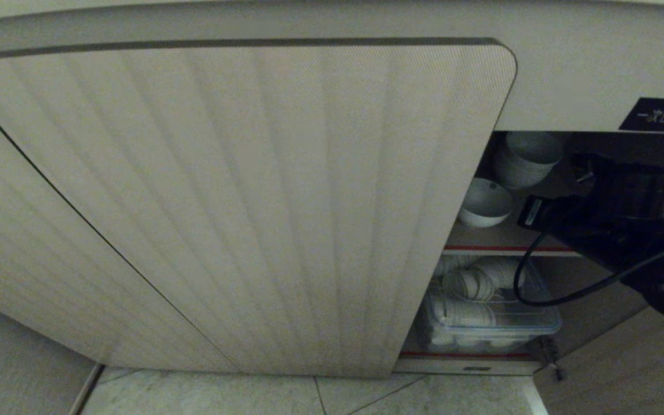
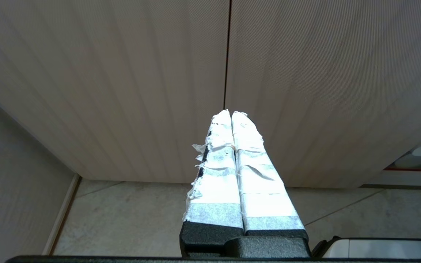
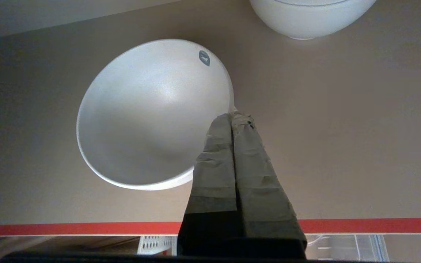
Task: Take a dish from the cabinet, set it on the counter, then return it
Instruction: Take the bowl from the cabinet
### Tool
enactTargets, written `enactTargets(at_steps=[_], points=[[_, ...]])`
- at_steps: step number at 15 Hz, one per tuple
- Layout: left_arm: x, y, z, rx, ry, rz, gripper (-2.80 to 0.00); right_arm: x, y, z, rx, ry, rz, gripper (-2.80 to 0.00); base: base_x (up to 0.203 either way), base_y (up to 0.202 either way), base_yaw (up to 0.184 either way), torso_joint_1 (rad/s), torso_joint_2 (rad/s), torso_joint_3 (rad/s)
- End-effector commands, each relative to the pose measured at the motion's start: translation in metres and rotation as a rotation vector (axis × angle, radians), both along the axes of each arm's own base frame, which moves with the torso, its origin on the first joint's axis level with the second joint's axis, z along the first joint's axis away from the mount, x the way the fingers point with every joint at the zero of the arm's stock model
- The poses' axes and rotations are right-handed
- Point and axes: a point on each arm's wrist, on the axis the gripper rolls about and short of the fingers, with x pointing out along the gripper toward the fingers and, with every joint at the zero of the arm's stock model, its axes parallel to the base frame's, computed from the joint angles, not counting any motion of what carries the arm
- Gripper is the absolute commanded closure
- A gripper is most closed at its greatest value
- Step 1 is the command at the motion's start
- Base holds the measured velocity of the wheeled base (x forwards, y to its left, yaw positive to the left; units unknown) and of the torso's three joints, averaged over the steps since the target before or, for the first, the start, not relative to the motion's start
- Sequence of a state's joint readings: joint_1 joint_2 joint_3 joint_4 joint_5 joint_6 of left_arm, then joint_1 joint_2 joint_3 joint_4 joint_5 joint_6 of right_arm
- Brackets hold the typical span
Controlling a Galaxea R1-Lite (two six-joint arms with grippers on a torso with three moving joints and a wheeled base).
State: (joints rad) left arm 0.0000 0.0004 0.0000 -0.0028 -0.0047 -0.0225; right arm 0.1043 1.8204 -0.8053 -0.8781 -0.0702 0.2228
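Bowl [image 3: 148, 117] on the cabinet's [image 1: 240, 202] upper shelf [image 3: 342, 146], upright, mouth up, frame centre-left. Right gripper [image 3: 232, 116] fingers together, tips at its rim. Left gripper [image 2: 231, 112] fingers together, parked.

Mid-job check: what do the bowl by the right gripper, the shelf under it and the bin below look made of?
Bowl: likely glazed ceramic, plain white with a soft sheen and a small grey mark near the rim. Shelf: smooth matte brown board, perhaps laminate, with a red front edge. Bin: clear plastic by its see-through walls, holding white dishes. Right gripper: jaws shut, wrapped in tape.
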Motion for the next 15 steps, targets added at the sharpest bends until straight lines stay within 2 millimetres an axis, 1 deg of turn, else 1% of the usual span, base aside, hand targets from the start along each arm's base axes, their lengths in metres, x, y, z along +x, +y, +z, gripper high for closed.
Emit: enactTargets(at_steps=[1, 4, 5, 11, 15], points=[[0.0000, 0.0000, 0.0000, -0.001, -0.001, 0.000, 0.00, 0.0010, 0.0001, 0.0011, 0.002, -0.007, 0.000, 0.00, 0.000, 0.000, 0.000, 0.000, 0.00, 0.000], [0.0000, 0.0000, 0.0000, -0.001, -0.001, 0.000, 0.00, 0.0009, 0.0001, -0.0006, 0.001, 0.003, -0.002, 0.00, 0.000, 0.000, 0.000, 0.000, 0.00, 0.000], [0.0000, 0.0000, 0.0000, -0.001, -0.001, 0.000, 0.00, 0.0008, 0.0001, -0.0002, 0.001, 0.001, -0.002, -2.80, 0.000, 0.000, 0.000, 0.000, 0.00, 0.000], [0.0000, 0.0000, 0.0000, -0.001, -0.001, 0.000, 0.00, 0.0052, 0.0006, 0.0046, 0.008, -0.011, -0.001, -2.80, 0.000, 0.000, 0.000, 0.000, 0.00, 0.000], [0.0000, 0.0000, 0.0000, -0.001, -0.001, 0.000, 0.00, 0.0057, 0.0007, 0.0032, 0.011, -0.005, 0.001, -2.80, 0.000, 0.000, 0.000, 0.000, 0.00, 0.000]])
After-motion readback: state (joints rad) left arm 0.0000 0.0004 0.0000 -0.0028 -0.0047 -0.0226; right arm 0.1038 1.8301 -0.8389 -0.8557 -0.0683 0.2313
